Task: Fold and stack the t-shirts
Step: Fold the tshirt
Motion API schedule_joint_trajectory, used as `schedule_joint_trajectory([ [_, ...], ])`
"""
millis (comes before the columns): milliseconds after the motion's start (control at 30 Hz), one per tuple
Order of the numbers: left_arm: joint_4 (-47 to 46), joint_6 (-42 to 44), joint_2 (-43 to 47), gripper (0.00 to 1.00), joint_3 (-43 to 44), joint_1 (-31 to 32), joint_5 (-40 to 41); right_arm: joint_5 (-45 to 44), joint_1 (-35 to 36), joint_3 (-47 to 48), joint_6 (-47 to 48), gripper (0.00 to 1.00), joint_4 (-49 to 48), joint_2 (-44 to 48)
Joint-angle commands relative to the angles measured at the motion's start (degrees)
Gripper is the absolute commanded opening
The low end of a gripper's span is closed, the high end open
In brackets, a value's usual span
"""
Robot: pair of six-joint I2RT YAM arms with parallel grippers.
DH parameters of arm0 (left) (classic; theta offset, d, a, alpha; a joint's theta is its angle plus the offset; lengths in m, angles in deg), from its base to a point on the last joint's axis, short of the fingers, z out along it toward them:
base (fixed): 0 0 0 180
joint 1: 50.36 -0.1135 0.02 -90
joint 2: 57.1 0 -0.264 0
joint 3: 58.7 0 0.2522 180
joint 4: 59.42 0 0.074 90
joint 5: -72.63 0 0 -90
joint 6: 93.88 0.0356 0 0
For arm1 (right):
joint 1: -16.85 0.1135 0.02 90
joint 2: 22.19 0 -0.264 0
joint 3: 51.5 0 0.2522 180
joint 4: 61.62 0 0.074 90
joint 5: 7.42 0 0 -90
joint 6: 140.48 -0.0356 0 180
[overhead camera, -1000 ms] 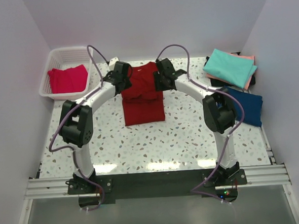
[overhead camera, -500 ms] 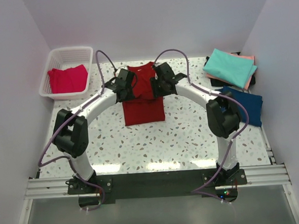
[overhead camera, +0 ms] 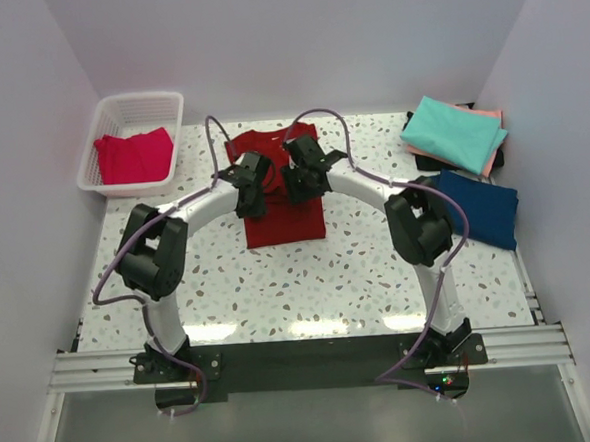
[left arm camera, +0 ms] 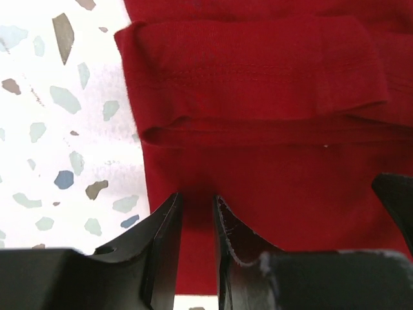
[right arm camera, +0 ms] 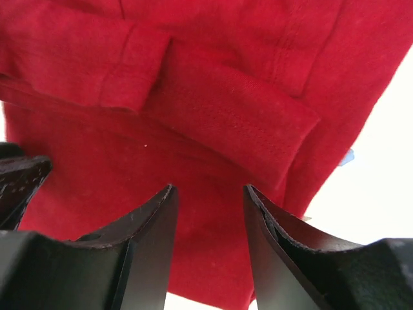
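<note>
A dark red t-shirt lies flat at the middle of the table, collar at the far end and both sleeves folded inward. My two grippers hang low over its middle, side by side. The left gripper is over the shirt's left part; in its wrist view its jaws stand a narrow gap apart above flat cloth, next to the folded sleeve. The right gripper is partly open over the shirt, with nothing between its fingers.
A white lattice basket at the back left holds a pinkish-red shirt. At the right edge, a folded teal shirt lies on a salmon pink one, with a navy shirt just in front. Speckled table surrounds the red shirt.
Both grippers have drawn back from the shirt's collar end toward its middle. The left jaws have narrowed. The collar still shows.
</note>
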Motion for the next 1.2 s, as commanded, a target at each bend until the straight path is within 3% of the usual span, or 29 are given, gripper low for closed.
schedule_joint_trajectory([
  [0,-2.35,2.36,-2.64,0.3,3.33,-1.0,-0.57,0.29,1.43,2.53,0.38,0.48,1.13,-1.14],
  [567,-3.68,5.87,-13.27,0.3,18.26,-5.75,0.22,-4.37,1.43,12.63,-0.23,0.48,3.59,-8.87],
  [867,-6.3,6.84,-15.56,0.31,24.95,-6.37,2.85,-15.17,-0.15,23.44,-0.14,0.48,3.95,-12.56],
  [1067,-11.58,6.32,-11.7,0.32,21.89,-6.45,7.6,-27.1,-2.0,25.64,-0.67,0.48,-1.59,-11.95],
  [1167,-10.02,6.31,-10.12,0.34,20.91,-6.37,6.73,-28.8,-2.44,26.43,1.0,0.48,-2.13,-10.99],
])
